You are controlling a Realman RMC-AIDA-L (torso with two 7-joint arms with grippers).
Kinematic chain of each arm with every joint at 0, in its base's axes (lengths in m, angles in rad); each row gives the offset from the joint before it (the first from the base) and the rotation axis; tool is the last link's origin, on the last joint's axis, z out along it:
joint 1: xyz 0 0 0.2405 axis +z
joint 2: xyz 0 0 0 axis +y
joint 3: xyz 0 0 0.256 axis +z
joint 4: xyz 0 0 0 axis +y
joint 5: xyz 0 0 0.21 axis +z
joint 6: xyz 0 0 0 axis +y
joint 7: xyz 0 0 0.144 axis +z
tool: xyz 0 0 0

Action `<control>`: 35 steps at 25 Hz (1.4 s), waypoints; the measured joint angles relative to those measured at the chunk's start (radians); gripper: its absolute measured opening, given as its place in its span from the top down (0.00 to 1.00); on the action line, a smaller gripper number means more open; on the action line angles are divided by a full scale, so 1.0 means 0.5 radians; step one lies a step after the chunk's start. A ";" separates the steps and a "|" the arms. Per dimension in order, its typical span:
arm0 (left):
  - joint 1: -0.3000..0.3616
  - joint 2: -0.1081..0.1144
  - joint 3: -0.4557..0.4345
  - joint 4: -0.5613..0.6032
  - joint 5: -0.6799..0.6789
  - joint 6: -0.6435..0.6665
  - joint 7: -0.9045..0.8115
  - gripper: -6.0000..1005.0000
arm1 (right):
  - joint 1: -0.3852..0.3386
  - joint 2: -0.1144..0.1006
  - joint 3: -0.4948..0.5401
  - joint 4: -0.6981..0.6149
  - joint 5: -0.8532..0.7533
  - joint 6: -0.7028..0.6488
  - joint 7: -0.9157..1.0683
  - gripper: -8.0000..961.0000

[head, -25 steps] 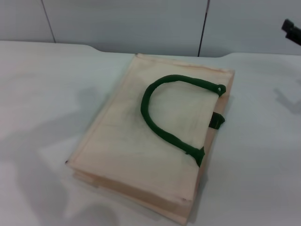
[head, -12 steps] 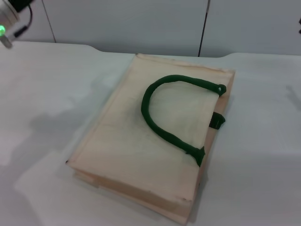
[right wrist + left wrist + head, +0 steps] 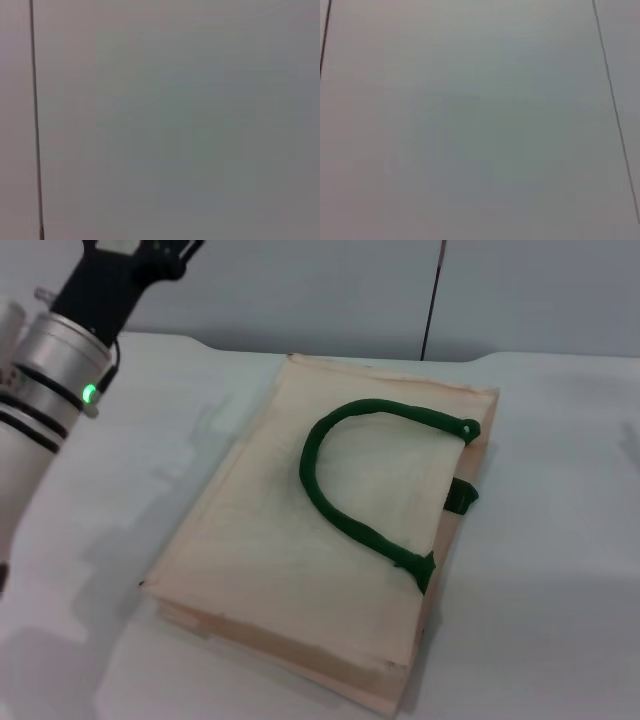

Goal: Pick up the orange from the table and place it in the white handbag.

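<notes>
The white handbag (image 3: 320, 540) lies flat on the desk (image 3: 560, 570), filling the middle of the head view from the upper centre down to the lower edge. One dark green handle (image 3: 360, 480) loops over its top face, and a short piece of a second green handle (image 3: 462, 496) pokes out at the bag's right edge.

The left arm (image 3: 50, 390) comes in at the upper left of the head view, a silver wrist ring with a small green light on it, and black parts above that run off the top edge. Its jaws are cut off by the frame, so whether they are spread or pressed together cannot be told, nor whether they hold anything. The arm is apart from the bag, above the desk to the left of it.

The orange shows in none of the views. The right arm does not show either. Both wrist views take in only a plain pale wall with thin dark seams.
</notes>
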 joint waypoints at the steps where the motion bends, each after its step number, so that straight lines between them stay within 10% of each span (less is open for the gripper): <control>1: 0.013 0.001 -0.001 0.057 -0.031 -0.012 0.074 0.13 | -0.001 0.000 0.000 0.002 0.001 0.000 0.000 0.07; 35: 0.021 0.004 0.005 0.133 -0.064 -0.121 0.022 0.14 | 0.016 0.006 0.070 0.052 0.005 -0.017 -0.014 0.07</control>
